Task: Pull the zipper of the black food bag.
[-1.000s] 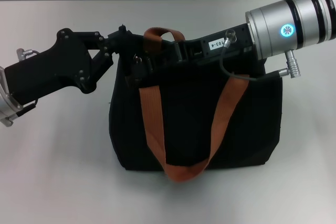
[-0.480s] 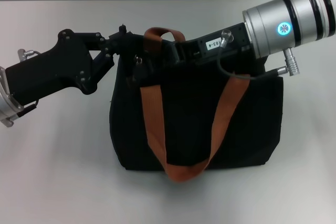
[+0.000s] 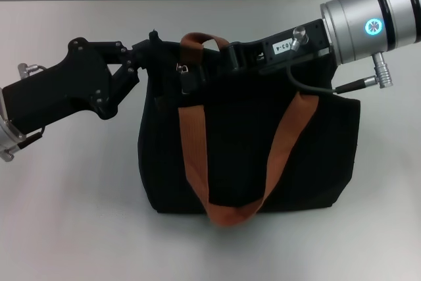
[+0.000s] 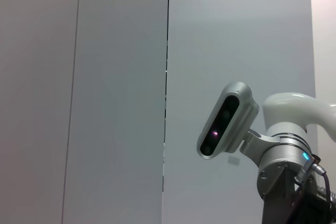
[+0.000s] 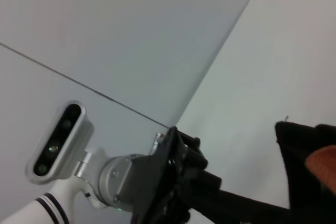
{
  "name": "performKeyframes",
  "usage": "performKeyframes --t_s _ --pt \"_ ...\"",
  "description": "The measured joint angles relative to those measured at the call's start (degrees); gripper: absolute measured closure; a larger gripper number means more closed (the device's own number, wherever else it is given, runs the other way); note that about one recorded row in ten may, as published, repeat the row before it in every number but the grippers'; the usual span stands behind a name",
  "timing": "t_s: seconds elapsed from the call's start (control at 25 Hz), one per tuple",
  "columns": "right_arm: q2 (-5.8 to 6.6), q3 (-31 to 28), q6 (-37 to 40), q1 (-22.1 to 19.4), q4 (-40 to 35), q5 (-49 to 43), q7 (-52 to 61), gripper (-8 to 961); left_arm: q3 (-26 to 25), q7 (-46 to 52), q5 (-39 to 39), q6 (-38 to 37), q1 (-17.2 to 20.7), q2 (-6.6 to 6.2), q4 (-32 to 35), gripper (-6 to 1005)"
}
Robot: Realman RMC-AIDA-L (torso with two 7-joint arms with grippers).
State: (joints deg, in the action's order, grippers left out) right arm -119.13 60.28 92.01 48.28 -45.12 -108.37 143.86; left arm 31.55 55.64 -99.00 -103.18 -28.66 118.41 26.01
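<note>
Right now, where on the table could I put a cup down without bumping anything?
The table is bare in front of the bag and at both its sides below the arms. Crowded: the bag's top edge, where the left gripper and right gripper meet by the zipper.

The black food bag (image 3: 250,149) stands on the white table (image 3: 66,215), with one orange-brown strap (image 3: 197,156) looped down its front face. The left gripper (image 3: 152,49) is clamped on the bag's upper left corner. The right gripper (image 3: 197,70) reaches along the top edge, its fingers hard to separate from the black fabric. The zipper (image 3: 183,68), a small silver tab, sits just beside it.
</note>
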Motion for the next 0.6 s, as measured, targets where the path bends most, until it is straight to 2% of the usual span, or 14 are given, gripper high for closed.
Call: performKeyframes --t_s 0.6 --pt "0.04 0.0 0.6 -0.1 -4.9 -7.0 6.2 955 0.0 0.0 0.6 0.2 0.6 -0.2 0.0 969"
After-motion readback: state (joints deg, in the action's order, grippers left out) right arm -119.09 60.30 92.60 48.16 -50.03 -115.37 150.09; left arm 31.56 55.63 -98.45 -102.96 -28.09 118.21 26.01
